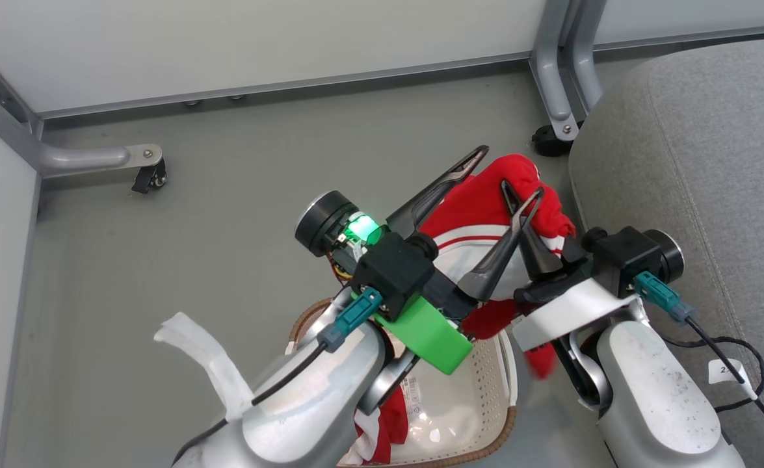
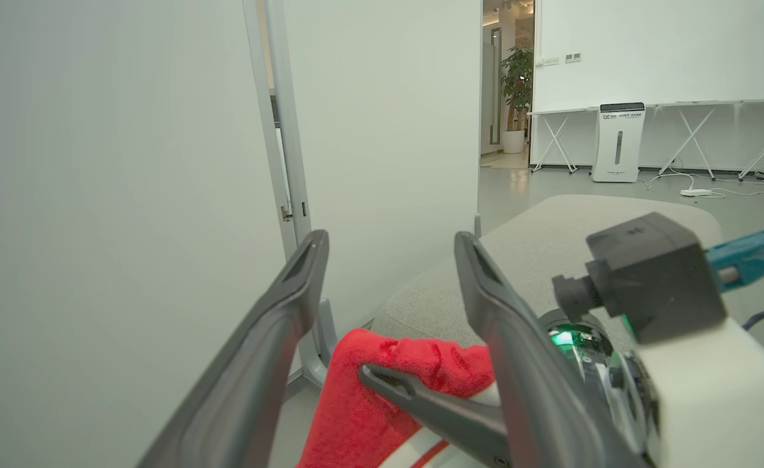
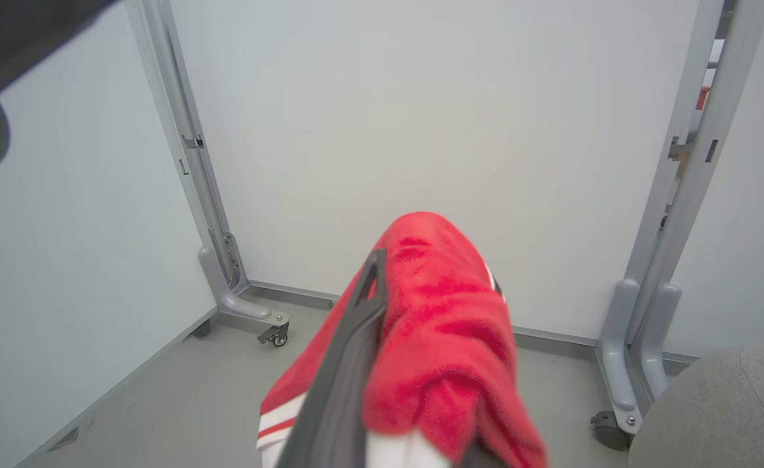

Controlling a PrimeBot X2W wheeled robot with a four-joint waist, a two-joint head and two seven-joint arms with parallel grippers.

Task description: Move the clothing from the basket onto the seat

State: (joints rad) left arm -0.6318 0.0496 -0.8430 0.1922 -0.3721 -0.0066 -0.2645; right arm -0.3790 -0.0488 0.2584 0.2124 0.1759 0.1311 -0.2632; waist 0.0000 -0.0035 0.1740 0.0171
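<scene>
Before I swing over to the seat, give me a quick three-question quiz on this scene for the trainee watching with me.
1. True or false: the left jaws stand open.
2. What is shut on the lifted red garment? A) left jaws B) right jaws C) nothing
3. Fill in: a second red garment lies in the ____.
Key: 1 true; 2 B; 3 basket.

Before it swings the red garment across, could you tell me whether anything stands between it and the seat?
The left gripper does: open, it straddles the garment, one finger crossing on the seat side. The right gripper is shut on the garment. Otherwise nothing visible lies between.
</scene>
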